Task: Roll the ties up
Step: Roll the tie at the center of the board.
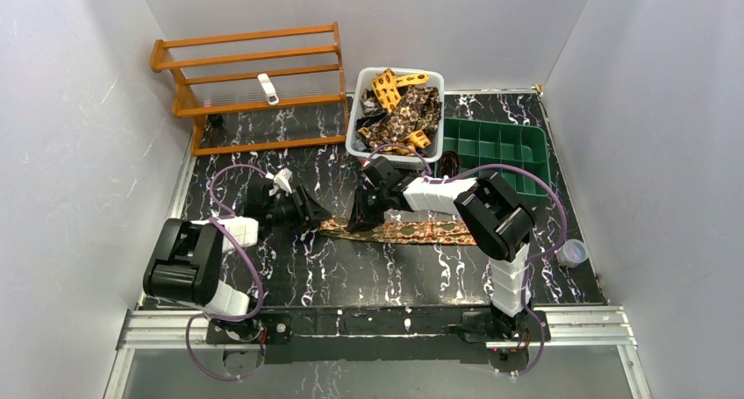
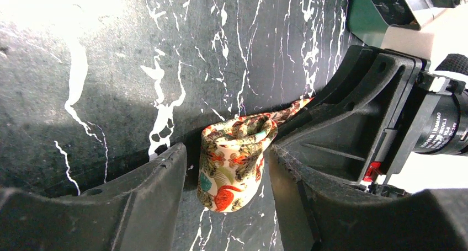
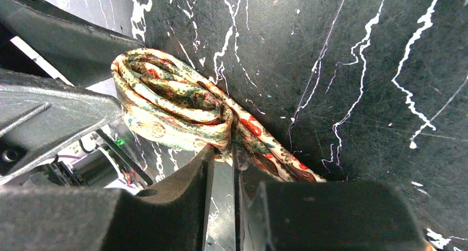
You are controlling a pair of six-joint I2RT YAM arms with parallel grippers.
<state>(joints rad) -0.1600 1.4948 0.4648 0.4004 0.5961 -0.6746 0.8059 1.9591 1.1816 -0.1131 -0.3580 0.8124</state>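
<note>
Table (image 1: 395, 276) contents:
- rack (image 1: 250, 79), upper left
- basket (image 1: 438, 88), upper centre, ties (image 1: 404, 110) heaped in it
- compartment tray (image 1: 496, 145), just beside the basket's right
- tie (image 1: 421, 232), centre, lying lengthwise, left end coiled
- cup (image 1: 572, 252), right edge, well apart

a black bench with white marble veining (image 1: 368, 272) fills the floor of the scene. at its far left corner stands an orange wooden rack of slatted shelves (image 1: 246, 37), with a small white object (image 1: 268, 89) lying on one shelf. right of the rack sits a white plastic basket with slotted walls (image 1: 354, 129), and just beside it a green plastic tray divided into compartments (image 1: 500, 143). a small clear plastic cup (image 1: 572, 252) stands near the right edge, apart from the tray.
</note>
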